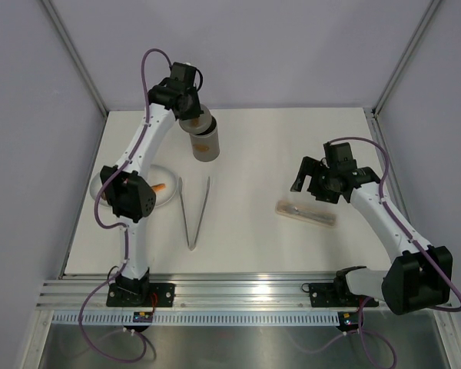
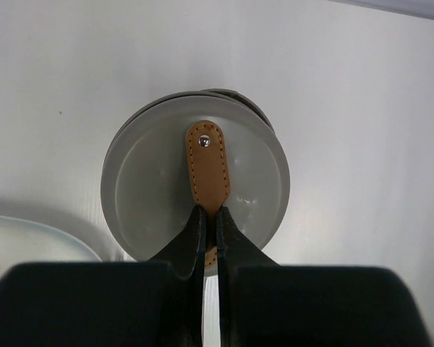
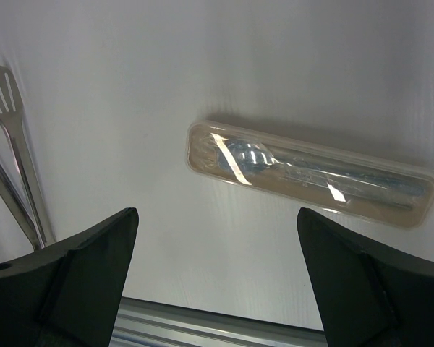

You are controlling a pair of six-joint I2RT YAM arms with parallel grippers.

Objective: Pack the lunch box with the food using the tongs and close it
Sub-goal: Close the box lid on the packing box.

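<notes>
Pinched lid strap (image 2: 207, 163) in left jaws; held right jaws wide open over packet (image 3: 307, 173). Spotted tongs (image 1: 190, 242) lying 12-to-6, nearer left arm (image 1: 142, 146).

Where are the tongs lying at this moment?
In the top view, the tongs lie left of centre, between the plate and the packet, nearer the plate.

The left arm (image 1: 150, 134) and right arm (image 1: 380, 219): white links, black joints (image 1: 134, 196), black bases (image 1: 142, 294) (purple cables (image 1: 145, 77) loop alongside).
</notes>
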